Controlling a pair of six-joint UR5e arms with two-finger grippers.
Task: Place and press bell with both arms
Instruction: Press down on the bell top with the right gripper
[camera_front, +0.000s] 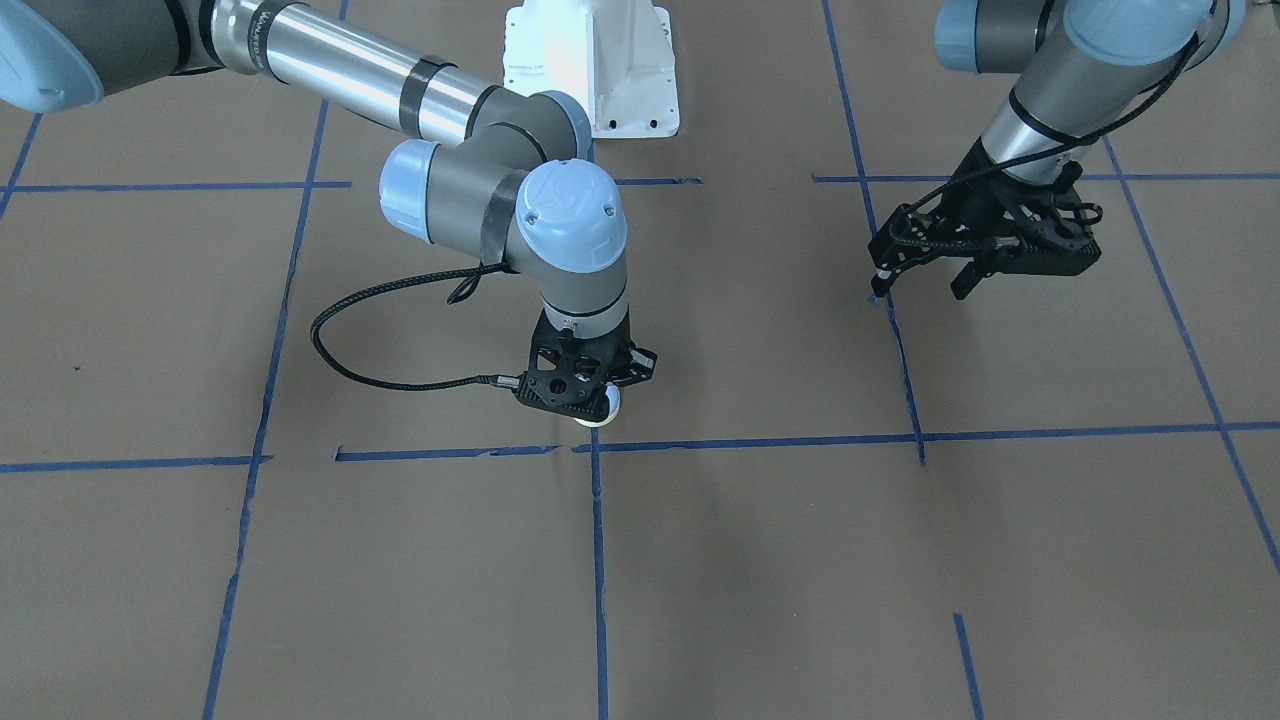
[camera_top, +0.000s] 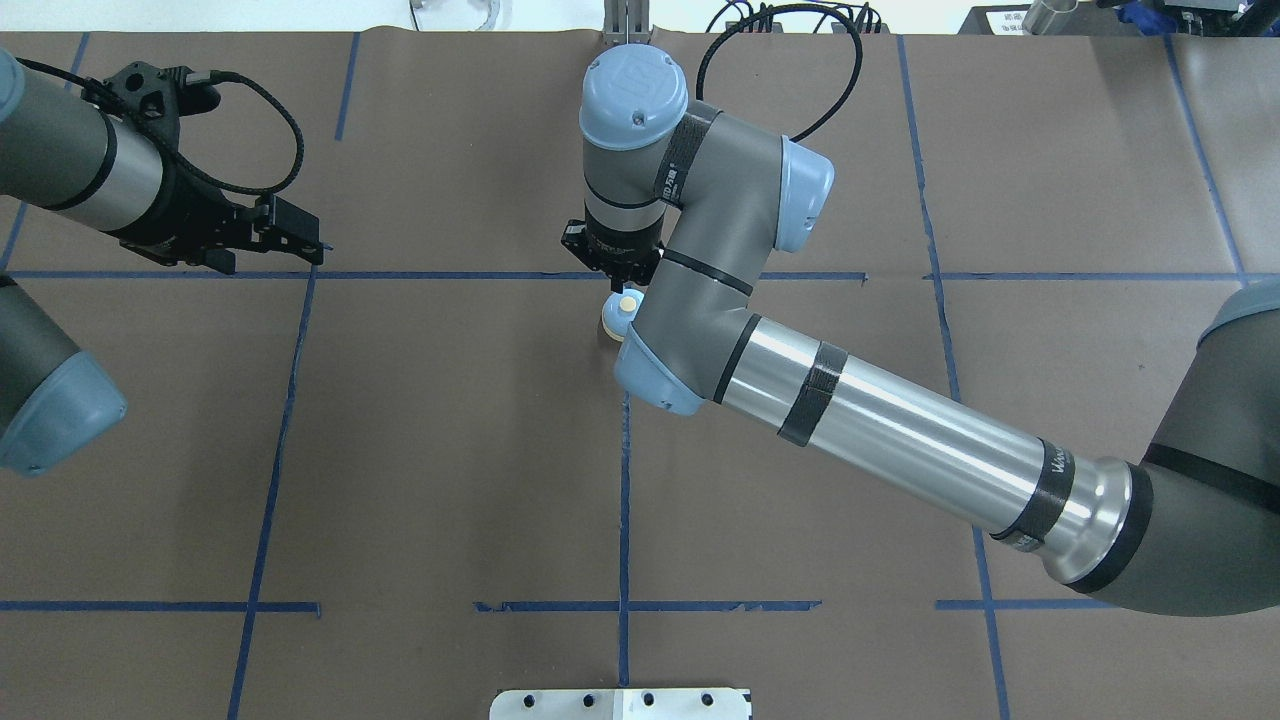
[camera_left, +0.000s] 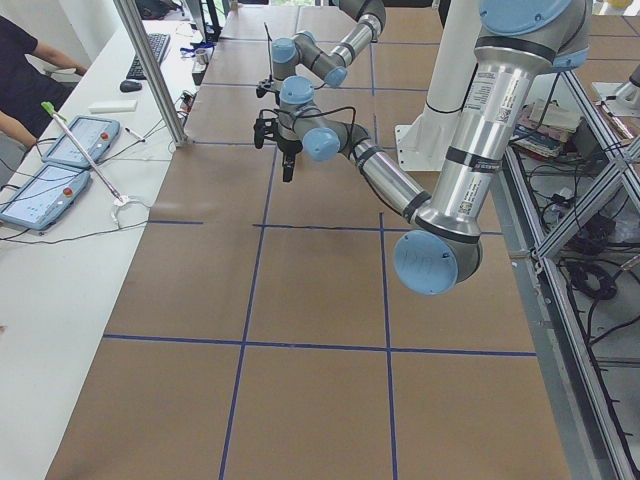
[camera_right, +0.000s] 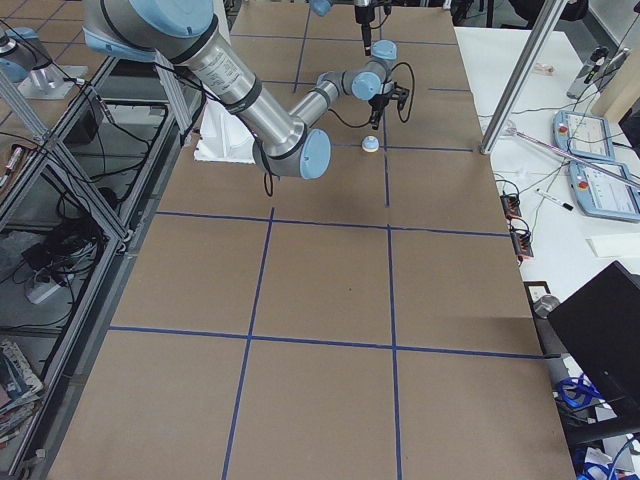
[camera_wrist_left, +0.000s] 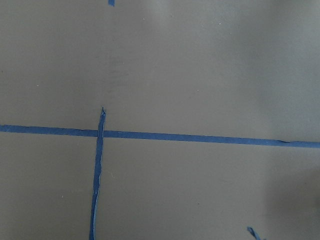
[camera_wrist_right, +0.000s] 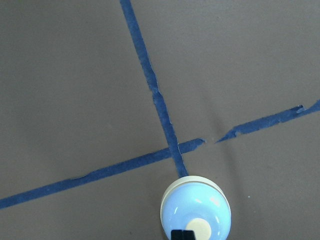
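Observation:
The bell (camera_wrist_right: 195, 210), a light-blue dome with a cream base ring and cream button, stands on the brown table by a crossing of blue tape lines. It also shows in the overhead view (camera_top: 612, 318), the front view (camera_front: 606, 412) and the right side view (camera_right: 370, 145). My right gripper (camera_wrist_right: 182, 234) points straight down over the button, fingertips together and holding nothing; the side view shows it (camera_right: 374, 124) a little above the bell. My left gripper (camera_front: 920, 288) is open and empty, hovering far off at the table's left (camera_top: 305, 232).
The white pedestal base (camera_front: 590, 65) stands at the robot's side of the table. Blue tape lines (camera_wrist_left: 100, 134) divide the brown surface into squares. A side table with tablets (camera_left: 75, 140) and a seated person (camera_left: 20, 70) lie beyond the far edge.

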